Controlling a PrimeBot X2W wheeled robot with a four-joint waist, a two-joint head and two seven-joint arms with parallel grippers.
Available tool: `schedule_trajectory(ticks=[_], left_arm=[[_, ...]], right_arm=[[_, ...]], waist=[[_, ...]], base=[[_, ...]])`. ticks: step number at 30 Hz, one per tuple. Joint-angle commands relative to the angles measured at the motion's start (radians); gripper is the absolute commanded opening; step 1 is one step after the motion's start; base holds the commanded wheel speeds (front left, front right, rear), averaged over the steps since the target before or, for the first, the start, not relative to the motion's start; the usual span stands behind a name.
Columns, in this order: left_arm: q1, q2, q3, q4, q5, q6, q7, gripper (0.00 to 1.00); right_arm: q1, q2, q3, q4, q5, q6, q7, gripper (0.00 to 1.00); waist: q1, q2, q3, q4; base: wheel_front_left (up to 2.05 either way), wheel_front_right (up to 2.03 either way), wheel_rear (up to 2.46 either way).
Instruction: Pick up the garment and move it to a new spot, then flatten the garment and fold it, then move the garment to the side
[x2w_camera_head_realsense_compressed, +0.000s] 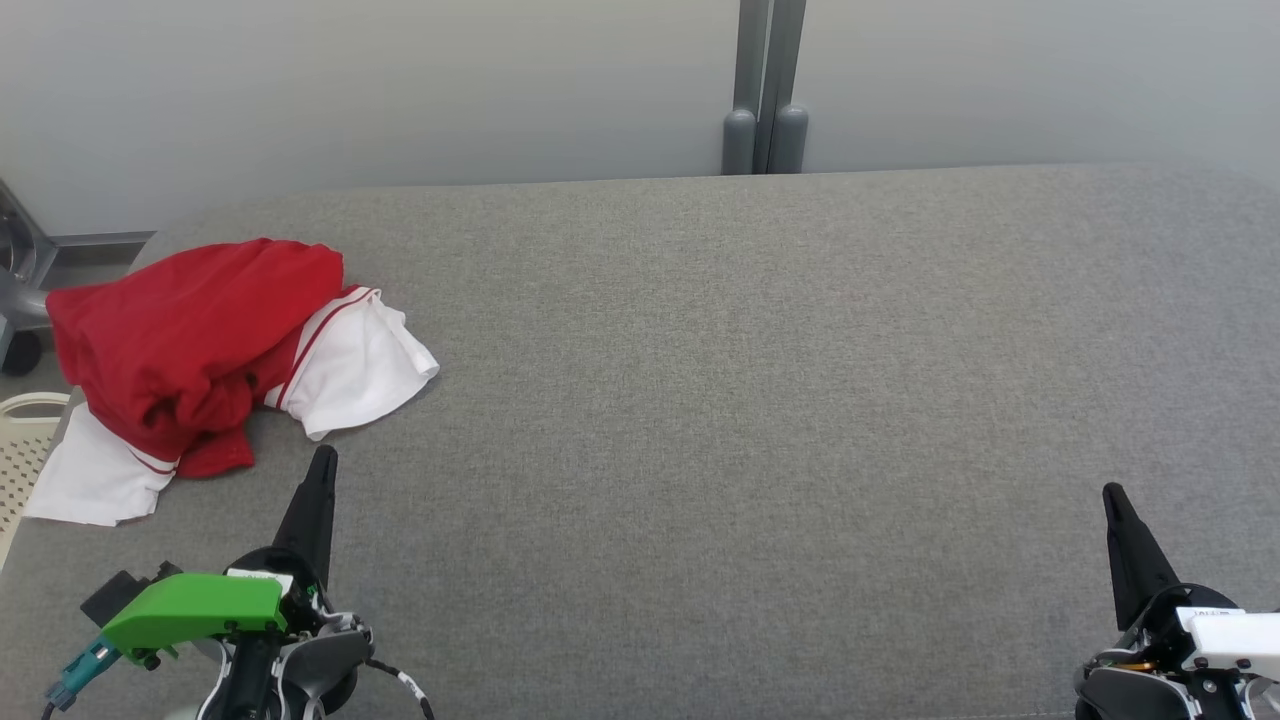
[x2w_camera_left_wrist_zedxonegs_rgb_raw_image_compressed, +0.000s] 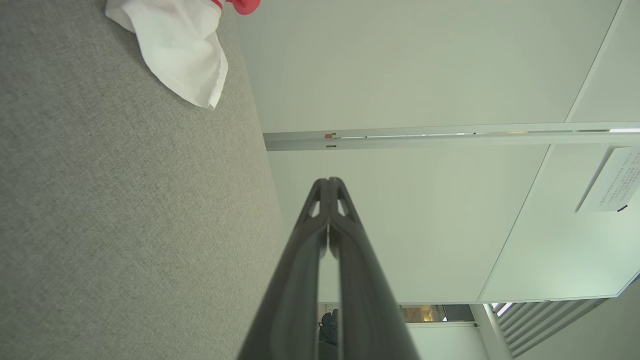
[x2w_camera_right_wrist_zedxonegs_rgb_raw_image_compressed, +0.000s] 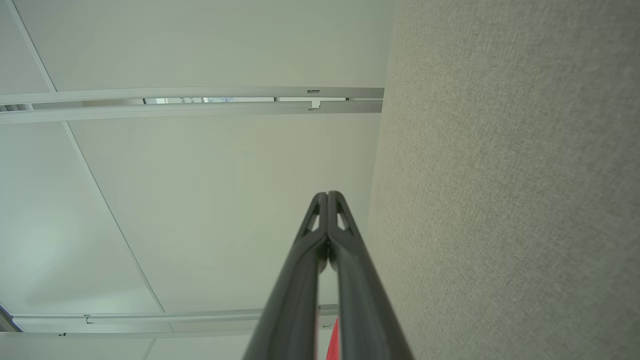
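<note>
The garment (x2w_camera_head_realsense_compressed: 200, 340) is a red and white top, crumpled in a heap at the left side of the grey table (x2w_camera_head_realsense_compressed: 750, 400). One white sleeve (x2w_camera_left_wrist_zedxonegs_rgb_raw_image_compressed: 180, 50) of it lies at the top of the left wrist view. My left gripper (x2w_camera_head_realsense_compressed: 323, 458) stands at the lower left, just in front of the heap and apart from it, fingers pressed together with nothing held (x2w_camera_left_wrist_zedxonegs_rgb_raw_image_compressed: 328, 181). At the lower right my right gripper (x2w_camera_head_realsense_compressed: 1112, 492) is shut and empty too (x2w_camera_right_wrist_zedxonegs_rgb_raw_image_compressed: 327, 194), far from the garment.
A pale perforated basket (x2w_camera_head_realsense_compressed: 25, 440) sits off the table's left edge. A grey post (x2w_camera_head_realsense_compressed: 765, 90) stands against the pale wall behind the table. A metal frame with a castor (x2w_camera_head_realsense_compressed: 20, 300) is at the far left.
</note>
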Motion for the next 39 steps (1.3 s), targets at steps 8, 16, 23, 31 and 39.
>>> schedule_trajectory(ticks=[8, 16, 23, 31, 39], left_arm=[[0.018, -0.003, -0.004, 0.020, 0.000, 0.001, -0.001, 1.00], [0.053, -0.003, -0.018, 0.024, 0.018, 0.001, -0.041, 1.00], [0.070, -0.002, -0.028, 0.027, 0.068, 0.002, -0.079, 1.00], [0.078, -0.001, -0.026, 0.032, 0.160, 0.015, -0.119, 1.00], [0.083, -0.001, -0.037, 0.037, 0.282, 0.028, -0.154, 1.00]], right_arm=[[0.005, 0.014, 0.005, 0.022, -0.001, 0.000, 0.000, 1.00], [-0.003, 0.033, 0.032, 0.047, -0.031, 0.000, -0.014, 1.00], [-0.019, 0.046, 0.046, 0.075, -0.087, 0.000, -0.028, 1.00], [-0.040, 0.059, 0.050, 0.104, -0.185, 0.000, -0.041, 1.00], [-0.068, 0.071, 0.072, 0.152, -0.314, 0.000, -0.054, 1.00]], waist=[[0.0000, 0.0000, 0.000, 0.000], [0.0000, 0.0000, -0.010, -0.003], [0.0000, 0.0000, -0.018, -0.005], [0.0000, 0.0000, -0.027, -0.005], [0.0000, 0.0000, -0.035, -0.006]], base=[[0.00, 0.00, 0.00], [0.00, 0.00, 0.00], [0.00, 0.00, 0.00], [0.00, 0.00, 0.00], [0.00, 0.00, 0.00]])
